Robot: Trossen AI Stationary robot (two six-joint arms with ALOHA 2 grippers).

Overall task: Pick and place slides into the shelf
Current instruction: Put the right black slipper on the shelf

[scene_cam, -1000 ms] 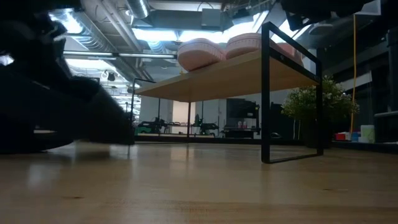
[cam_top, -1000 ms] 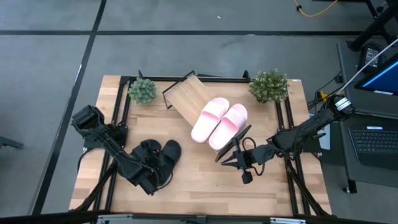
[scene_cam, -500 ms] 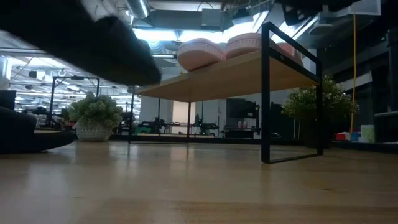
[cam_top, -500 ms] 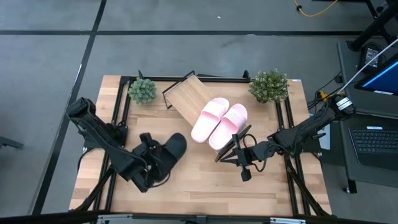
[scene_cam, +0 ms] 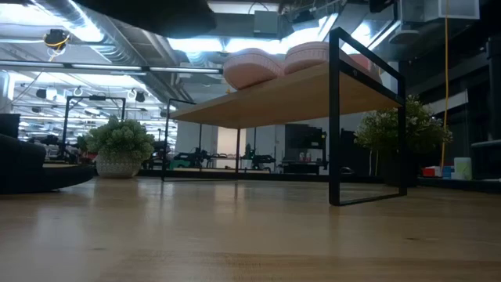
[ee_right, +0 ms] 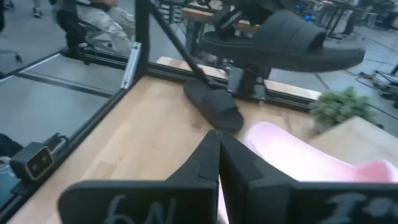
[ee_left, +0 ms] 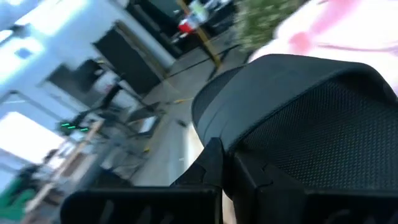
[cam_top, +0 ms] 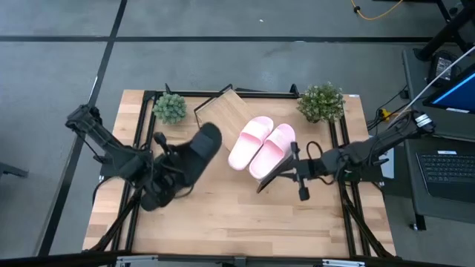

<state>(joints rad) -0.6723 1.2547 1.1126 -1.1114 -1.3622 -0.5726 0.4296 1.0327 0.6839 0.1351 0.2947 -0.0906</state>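
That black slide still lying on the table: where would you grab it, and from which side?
Probably the wide strap. The black slide on the table seems to lie flat, sole down, so its strap arches up as the one raised part. Come from above, with the jaws astride the strap's two edges. The left gripper holds the other black slide aloft.

Left gripper (cam_top: 172, 162) lifted black slide (cam_top: 194, 150) toward shelf (cam_top: 223, 113); right gripper (cam_top: 291, 165) drew back.
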